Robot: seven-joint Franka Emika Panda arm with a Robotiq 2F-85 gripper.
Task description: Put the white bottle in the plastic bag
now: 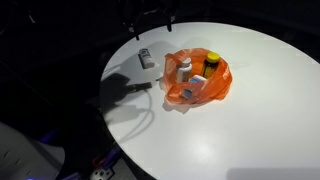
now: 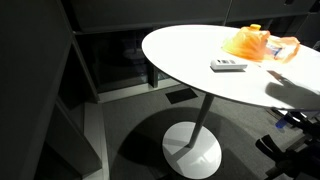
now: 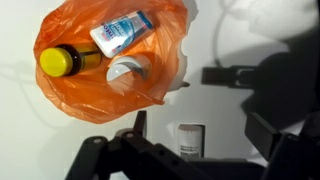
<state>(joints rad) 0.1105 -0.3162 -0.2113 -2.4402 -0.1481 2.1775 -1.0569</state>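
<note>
— Where's the white bottle (image 3: pixel 128 70)?
— Inside the orange plastic bag (image 3: pixel 80 95), next to a yellow-capped bottle (image 3: pixel 62 62), on the white surface (image 1: pixel 250 120).
— And your fingers (image 3: pixel 140 128)?
— Spread wide, holding nothing, up above the surface beside the bag. A remote (image 3: pixel 238 75) lies near the bag's left.

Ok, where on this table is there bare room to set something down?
The widest bare patch of tabletop lies between the orange plastic bag and the near rim in an exterior view; another lies on the bag's side away from the grey remote. It's tight between those two.
</note>
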